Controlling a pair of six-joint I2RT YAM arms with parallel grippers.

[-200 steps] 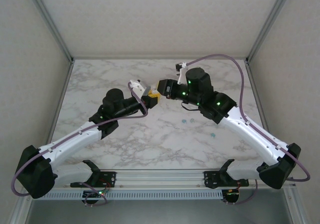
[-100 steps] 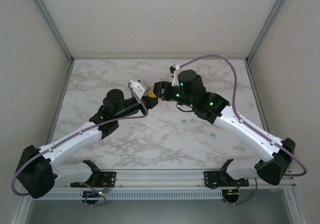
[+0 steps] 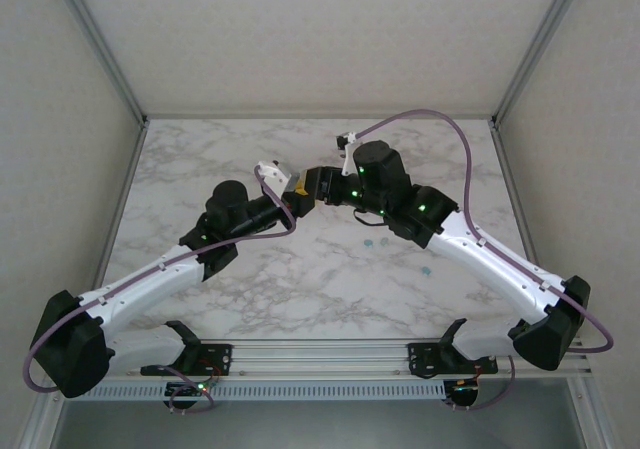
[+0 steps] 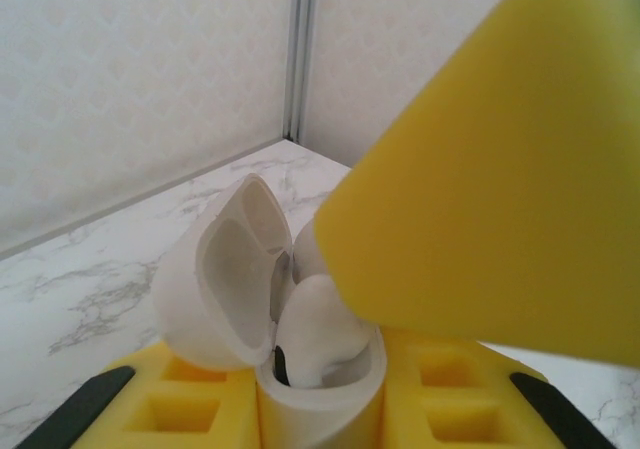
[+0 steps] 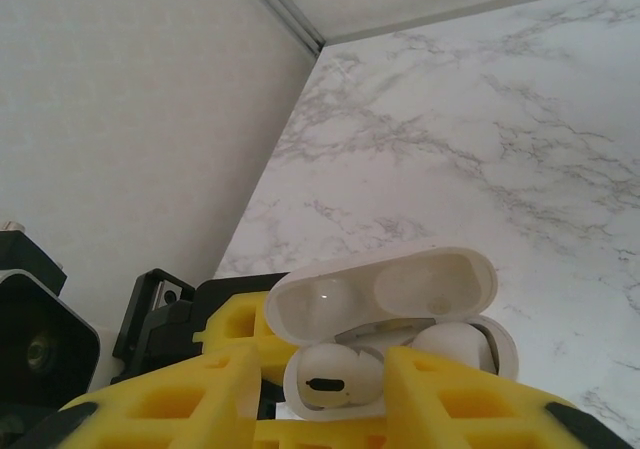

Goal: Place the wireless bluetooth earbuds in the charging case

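The charging case (image 5: 385, 294) is white, its lid hinged open, and its base (image 4: 320, 409) is clamped between my left gripper's (image 4: 320, 424) yellow pads. Two white earbuds sit in its wells: one with a dark slot (image 5: 335, 379), one beside it (image 5: 455, 344). My right gripper (image 5: 320, 361) hovers at the case mouth, its yellow fingers (image 5: 175, 399) either side of the slotted earbud, with a gap on the left side. One of its fingers (image 4: 490, 169) looms over the case in the left wrist view. Both grippers meet above mid table (image 3: 300, 191).
Small teal-blue bits lie on the marble table (image 3: 200, 159), two (image 3: 371, 240) just right of centre and one (image 3: 425, 268) nearer the right arm. Frame posts and pale walls close in the back and sides.
The right arm has shifted left, bringing its fingers over the case held by the left gripper. Its jaws have spread apart. The left arm has stayed still.
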